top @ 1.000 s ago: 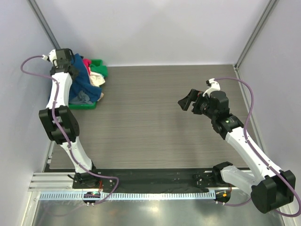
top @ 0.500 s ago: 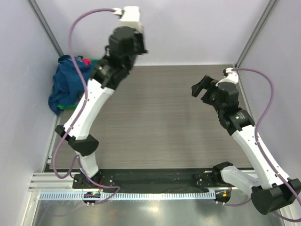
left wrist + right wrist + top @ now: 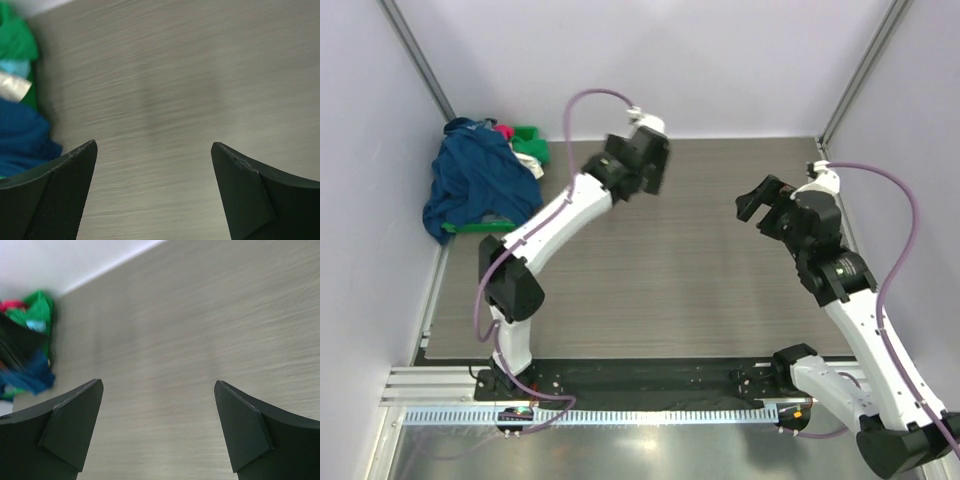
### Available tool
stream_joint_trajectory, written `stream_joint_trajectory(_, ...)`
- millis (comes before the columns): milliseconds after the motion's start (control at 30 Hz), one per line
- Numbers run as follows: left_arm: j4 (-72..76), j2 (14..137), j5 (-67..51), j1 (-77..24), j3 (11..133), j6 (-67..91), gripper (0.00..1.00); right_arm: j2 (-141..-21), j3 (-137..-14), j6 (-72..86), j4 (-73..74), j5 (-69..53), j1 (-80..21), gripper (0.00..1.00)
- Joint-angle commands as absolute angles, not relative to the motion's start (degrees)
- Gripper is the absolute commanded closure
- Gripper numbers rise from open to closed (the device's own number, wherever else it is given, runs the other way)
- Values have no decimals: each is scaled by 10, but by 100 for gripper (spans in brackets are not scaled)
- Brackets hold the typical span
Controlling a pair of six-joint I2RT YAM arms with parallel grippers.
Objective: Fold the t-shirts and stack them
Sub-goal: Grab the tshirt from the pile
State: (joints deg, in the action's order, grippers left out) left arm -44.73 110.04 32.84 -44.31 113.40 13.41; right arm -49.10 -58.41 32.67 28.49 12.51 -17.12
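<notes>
I am looking at the t-shirts lying as one crumpled heap in the far left corner of the surface. The navy t-shirt is draped on top and hiding most of the green tray, with other shirts in pink, green and white poking out behind it. Nothing is lying spread or folded, so I am judging the task to be at its very start. The left end effector is hovering over bare surface just right of the heap, fingers wide apart and empty. The right end effector is hanging over the right half, well apart from the heap, likewise spread and empty. I am reading this as leaving the middle free for folding. I am expecting the tangled shirts to drag one another when I pull one out.
</notes>
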Motion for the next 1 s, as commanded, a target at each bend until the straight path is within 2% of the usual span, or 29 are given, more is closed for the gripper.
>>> stream_joint_trajectory(0, -474, 1003, 323, -286, 1149, 242, 5, -528, -565, 318, 284, 36, -171, 0)
stream_joint_trajectory(133, -403, 953, 245, -122, 1027, 245, 4, -569, -541, 321, 251, -54, -170, 0)
stream_joint_trajectory(367, -406, 1001, 195, 16, 1015, 260, 3, -619, -543, 297, 237, -80, -171, 0)
stream_joint_trajectory(633, -374, 1065, 188, 34, 990, 269, 3, -649, -548, 270, 237, -83, -171, 0)
stream_joint_trajectory(733, -375, 1080, 202, 35, 985, 282, 7, -651, -545, 264, 237, -80, -171, 0)
stream_joint_trajectory(833, -367, 1092, 216, 34, 983, 286, 11, -654, -541, 260, 236, -76, -171, 0)
stream_joint_trajectory(900, -367, 1101, 232, 35, 988, 287, 18, -657, -540, 260, 236, -76, -171, 0)
stream_joint_trajectory(933, -367, 1104, 233, 34, 992, 286, 24, -658, -540, 260, 237, -76, -171, 0)
stream_joint_trajectory(967, -368, 1108, 233, 34, 995, 284, 37, -659, -539, 258, 236, -76, -171, 0)
